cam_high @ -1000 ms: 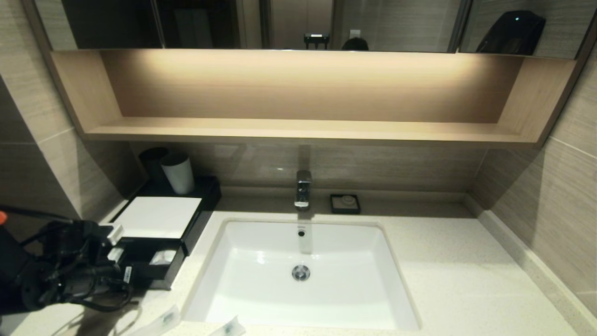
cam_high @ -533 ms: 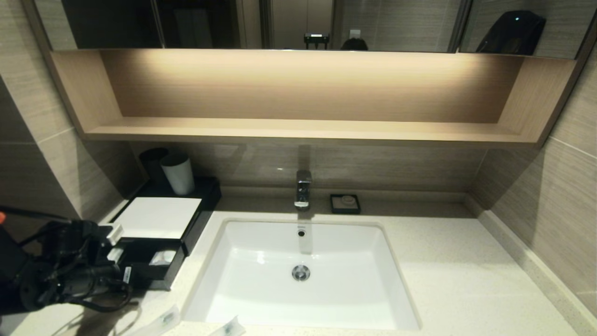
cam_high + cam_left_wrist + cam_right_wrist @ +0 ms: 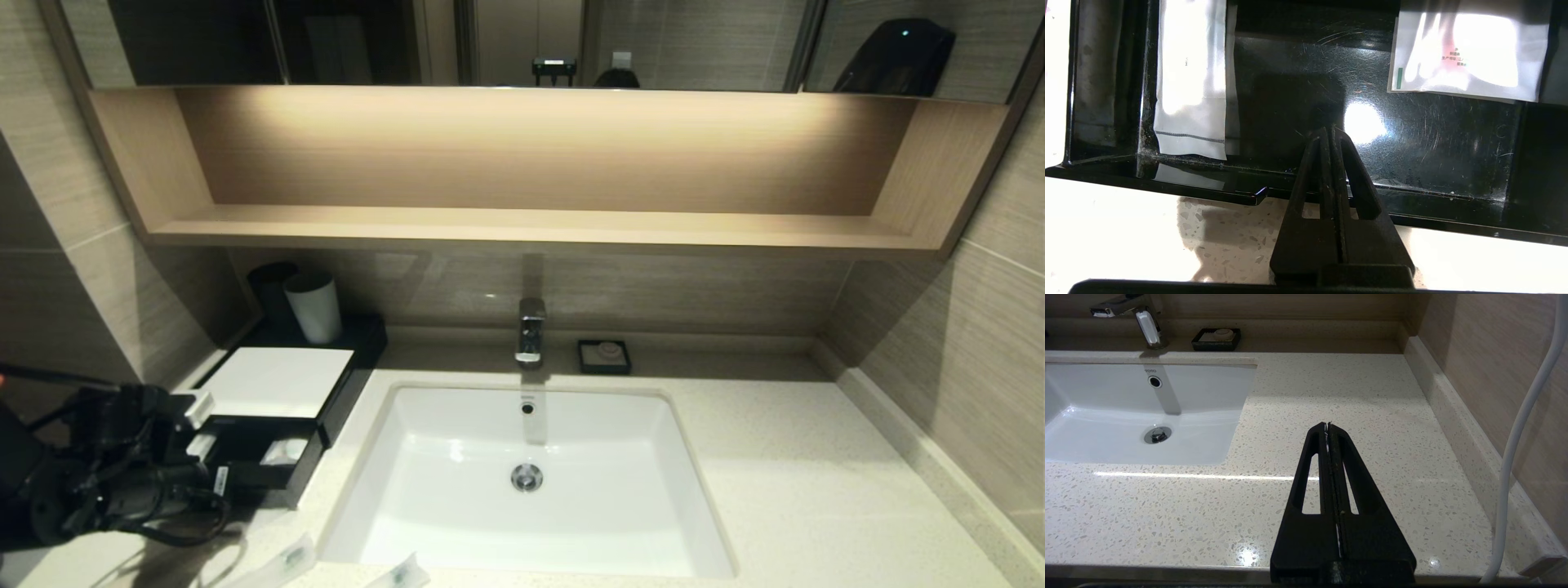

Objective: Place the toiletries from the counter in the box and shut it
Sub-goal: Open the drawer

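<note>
Left hand (image 3: 1329, 130) hangs over the open drawer of the box (image 3: 277, 377) at the far-left of the bench (image 3: 784, 482), fingers pressed together with nothing between them. Right hand (image 3: 1327, 424) is parked over bare bench right of the basin (image 3: 522, 474), also pressed together, empty. The drawer (image 3: 1412, 163) stands pulled out toward the near side; one slim packet (image 3: 1190, 81) lies at its left, a flatter sachet (image 3: 1470, 57) at its far right. Two toiletries, a near-left packet (image 3: 286, 562) and a second packet (image 3: 400, 573), lie on the bench at its near edge, beside the basin's near-left corner. Risks, as judged: pushing the drawer home now would close the box with those two left outside. The packets lie flat, thin and slippery, so a pinch may skate off the wrap or nudge one off the near edge or into the basin. A packet laid across the rim could jam the drawer. The arm's cables hang near the drawer front and may snag it.
</note>
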Motion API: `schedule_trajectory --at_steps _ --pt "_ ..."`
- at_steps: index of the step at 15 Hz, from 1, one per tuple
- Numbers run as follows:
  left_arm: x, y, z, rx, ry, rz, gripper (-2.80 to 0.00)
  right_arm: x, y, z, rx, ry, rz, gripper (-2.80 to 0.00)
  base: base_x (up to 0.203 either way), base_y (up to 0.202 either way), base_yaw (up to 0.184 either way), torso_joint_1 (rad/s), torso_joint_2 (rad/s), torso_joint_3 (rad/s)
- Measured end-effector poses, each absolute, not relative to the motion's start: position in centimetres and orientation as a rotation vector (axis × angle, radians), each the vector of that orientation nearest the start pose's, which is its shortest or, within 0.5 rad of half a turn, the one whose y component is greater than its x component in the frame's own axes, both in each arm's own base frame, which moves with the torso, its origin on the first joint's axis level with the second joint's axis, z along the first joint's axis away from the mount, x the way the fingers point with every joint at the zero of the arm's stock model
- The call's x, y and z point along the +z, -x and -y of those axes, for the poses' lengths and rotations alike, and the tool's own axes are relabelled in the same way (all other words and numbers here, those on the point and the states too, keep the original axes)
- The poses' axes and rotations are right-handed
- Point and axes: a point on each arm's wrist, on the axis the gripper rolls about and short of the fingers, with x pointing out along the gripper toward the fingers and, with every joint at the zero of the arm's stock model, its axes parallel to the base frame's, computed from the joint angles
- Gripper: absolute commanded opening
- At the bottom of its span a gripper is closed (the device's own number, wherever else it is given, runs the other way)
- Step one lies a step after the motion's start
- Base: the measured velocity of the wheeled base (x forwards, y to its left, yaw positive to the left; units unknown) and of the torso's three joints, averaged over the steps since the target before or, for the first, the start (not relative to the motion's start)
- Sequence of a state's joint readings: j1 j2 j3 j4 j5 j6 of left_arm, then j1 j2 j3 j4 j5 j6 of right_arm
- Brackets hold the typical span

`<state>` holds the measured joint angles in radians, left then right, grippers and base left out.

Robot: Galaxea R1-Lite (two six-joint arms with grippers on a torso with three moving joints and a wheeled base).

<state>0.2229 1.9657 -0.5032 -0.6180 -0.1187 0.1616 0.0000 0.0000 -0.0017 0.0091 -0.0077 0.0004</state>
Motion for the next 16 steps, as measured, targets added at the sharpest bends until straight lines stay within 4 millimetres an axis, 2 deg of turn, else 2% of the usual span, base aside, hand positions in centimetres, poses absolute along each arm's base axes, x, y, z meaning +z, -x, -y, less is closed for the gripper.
schedule_trajectory --at_steps 16 --pt "4.24 -26.25 -6.16 0.028 -0.027 -0.871 -2.8 7.5 2.29 0.02 -0.008 0.0 -0.007 -2.8 0.0 0.0 0.0 0.0 0.0 0.0"
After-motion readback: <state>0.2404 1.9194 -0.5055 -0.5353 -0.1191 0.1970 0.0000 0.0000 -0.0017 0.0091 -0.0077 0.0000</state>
